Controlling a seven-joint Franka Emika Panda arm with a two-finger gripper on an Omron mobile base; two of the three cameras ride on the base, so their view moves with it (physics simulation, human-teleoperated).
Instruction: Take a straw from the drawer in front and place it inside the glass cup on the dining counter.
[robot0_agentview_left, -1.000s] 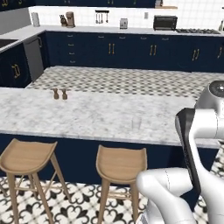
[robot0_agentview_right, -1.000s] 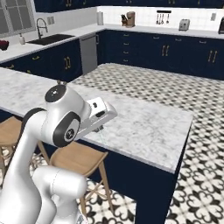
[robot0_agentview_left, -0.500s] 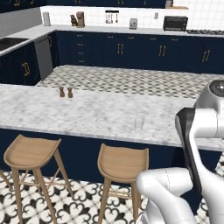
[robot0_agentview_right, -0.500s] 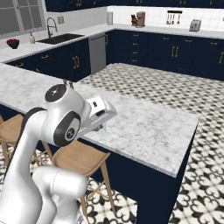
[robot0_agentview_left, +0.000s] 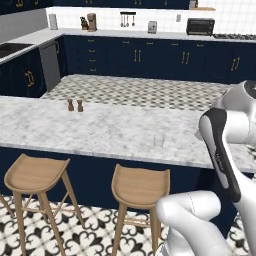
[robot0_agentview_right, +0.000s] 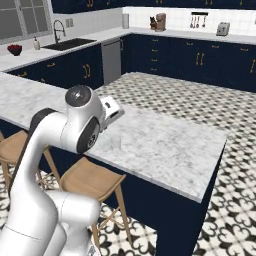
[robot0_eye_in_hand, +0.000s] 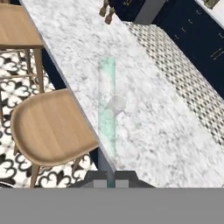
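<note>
Base driven closer, end effector (robot0_eye_in_hand: 107, 183) clamping straw (robot0_eye_in_hand: 107, 122)

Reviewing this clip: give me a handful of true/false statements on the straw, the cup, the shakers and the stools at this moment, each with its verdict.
1. The end effector is shut on the pale green straw. True.
2. The straw already stands inside the glass cup. False: in the hand view it sticks out from the fingers over the dining counter, with the cup seen behind it.
3. The glass cup stands upright near the counter's stool-side edge. True.
4. The two brown shakers touch the glass cup. False: they stand well apart from it, further along the counter.
5. A wooden stool stands at the counter below the cup. True.
</note>
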